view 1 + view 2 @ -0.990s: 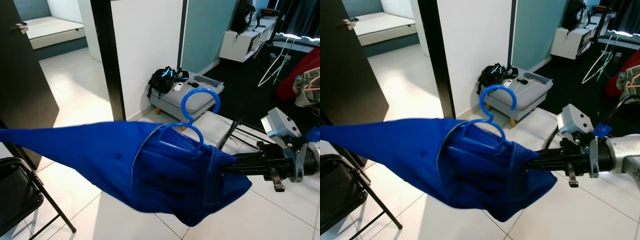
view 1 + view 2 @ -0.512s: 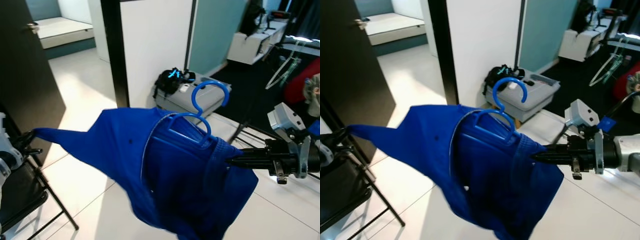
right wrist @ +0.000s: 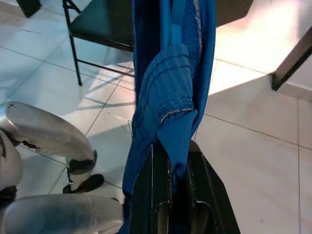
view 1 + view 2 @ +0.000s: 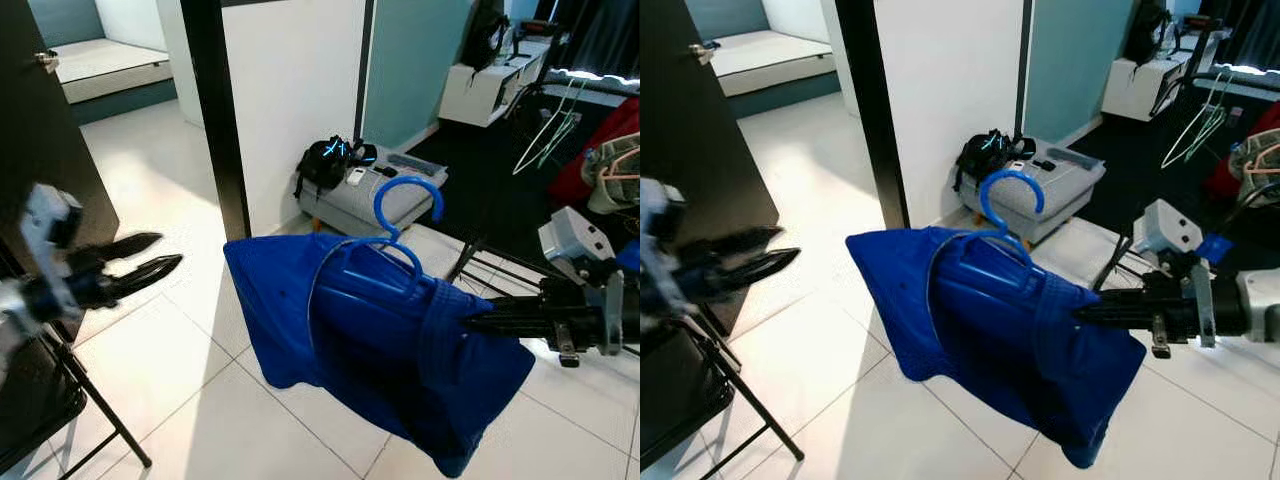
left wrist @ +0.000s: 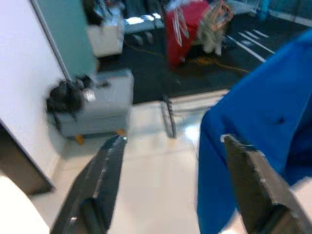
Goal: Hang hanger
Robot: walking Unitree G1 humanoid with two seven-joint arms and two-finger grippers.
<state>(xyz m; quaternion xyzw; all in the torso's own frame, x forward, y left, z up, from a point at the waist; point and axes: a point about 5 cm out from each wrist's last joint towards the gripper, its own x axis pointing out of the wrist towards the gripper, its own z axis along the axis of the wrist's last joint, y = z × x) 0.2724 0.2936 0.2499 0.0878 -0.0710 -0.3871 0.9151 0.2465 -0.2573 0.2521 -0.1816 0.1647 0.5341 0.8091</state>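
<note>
A blue garment hangs bunched on a blue plastic hanger whose hook points up. My right gripper reaches in from the right at the garment's shoulder. In the right wrist view its fingers are shut on a fold of the blue cloth. My left gripper is blurred at the left, open and holding nothing, a short way from the garment's left edge. The left wrist view shows its fingers spread wide, with the blue cloth beyond them.
A grey ottoman with a black bag stands behind the garment by a white wall with a black edge. A black folding chair is at lower left, a dark door above it. Rack legs and white hangers are at the right.
The garment was stretched out to the left by its end; my left gripper has let go and opened, and the cloth has dropped back to hang from the hanger. The right gripper keeps its hold.
</note>
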